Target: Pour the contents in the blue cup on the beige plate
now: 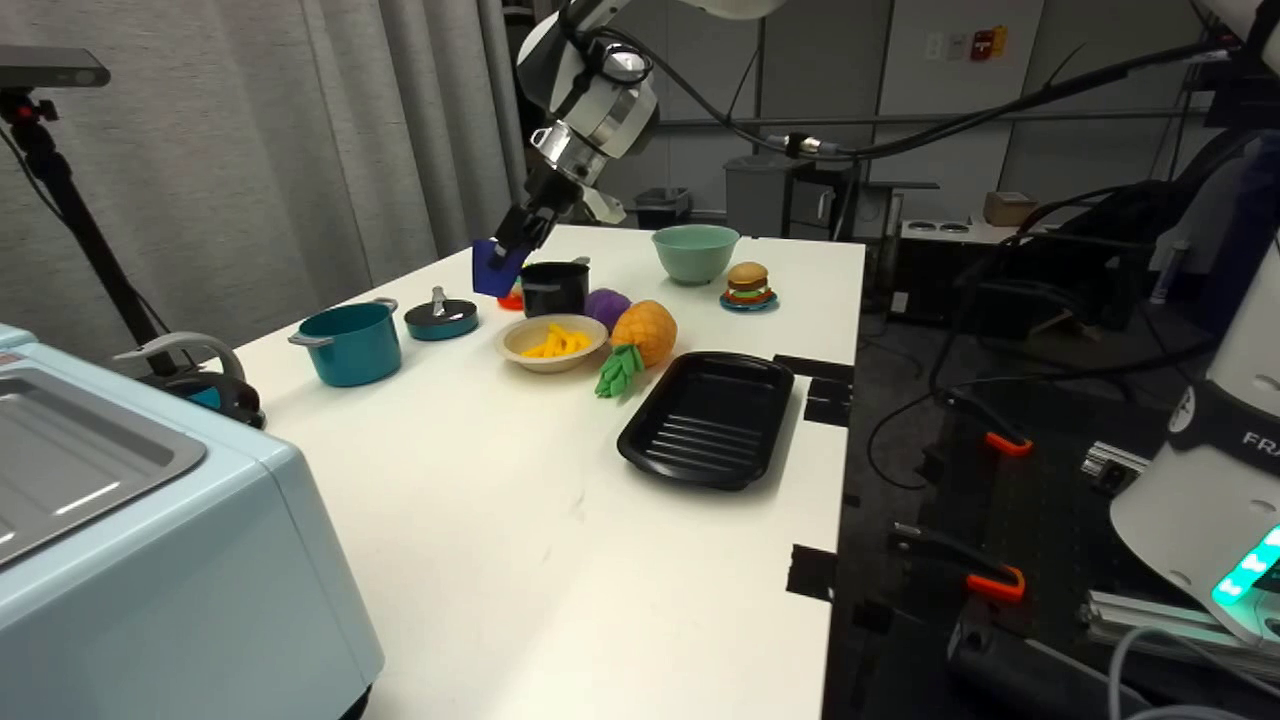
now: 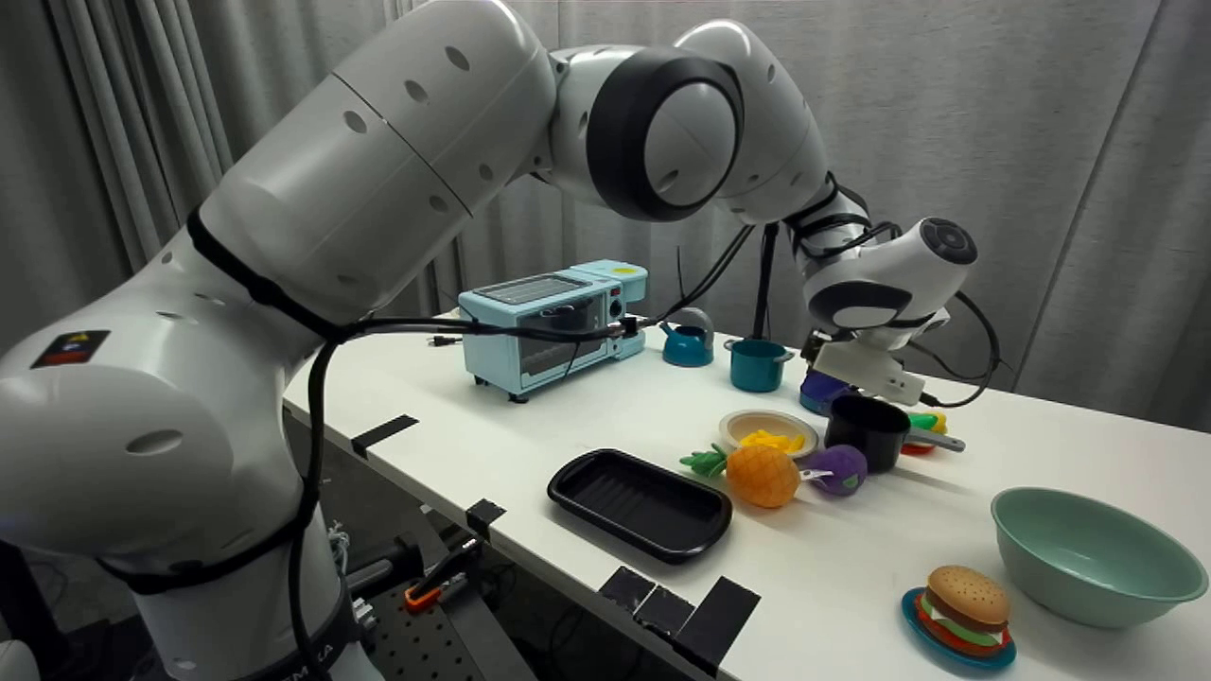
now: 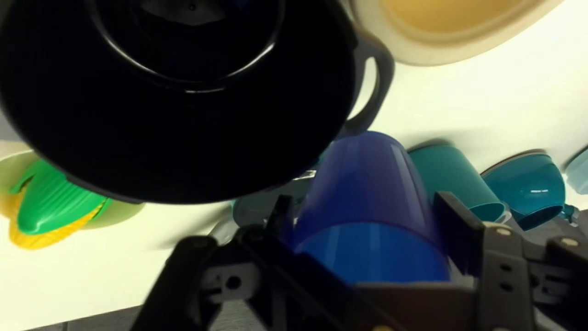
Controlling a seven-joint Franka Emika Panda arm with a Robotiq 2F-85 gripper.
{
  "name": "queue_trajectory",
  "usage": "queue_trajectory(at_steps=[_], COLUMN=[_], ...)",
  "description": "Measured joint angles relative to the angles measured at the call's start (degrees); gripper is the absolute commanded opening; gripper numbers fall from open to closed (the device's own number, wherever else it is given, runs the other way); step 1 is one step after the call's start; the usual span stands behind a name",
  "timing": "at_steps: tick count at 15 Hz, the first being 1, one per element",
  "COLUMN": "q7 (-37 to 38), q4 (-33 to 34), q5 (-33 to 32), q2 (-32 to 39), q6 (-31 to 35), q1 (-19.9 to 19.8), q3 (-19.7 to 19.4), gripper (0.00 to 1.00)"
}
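blue cup (image 3: pixel 367 197): in the gripper (image 3: pixel 363 202), not over the beige plate (image 2: pixel 762 423), close by the black pot (image 1: pixel 555 297). can't tell if its base touches the table (image 1: pixel 450 500).
fingers (image 3: pixel 459 234): pinching the cup, one on each side wall.
cup axis: near upright by the look of it, mouth toward the gripper's body, base away.
plate: on the table beside the pot; in the wrist view, up and right of the cup, apart from it.
yellow bits (image 1: pixel 558 343): in the plate. cup's inside shows plain lighter blue where visible, rest hidden.
step (guess): pour probably done, cup ready to be put down.
next move: should be cup straight down, mouth up, then fingers apart once the base sits. if anything's left inside, take it around the pot to the plate first.
risk: pot's close, cup could bump it; letting go early could tip it.
arm (image 2: pixel 454 123): only one, no choice of side.
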Motion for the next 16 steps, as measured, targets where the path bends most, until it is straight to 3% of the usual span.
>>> queue_trajectory(at_steps=[9,16], q7=[-0.2,-1.8], q4=[-0.9,-1.1], q5=[-0.5,-0.6], q2=[0.0,0.1], q6=[0.6,7.0], q1=[-0.1,-0.1], q3=[0.0,1.0], gripper=[0.52,0.52])
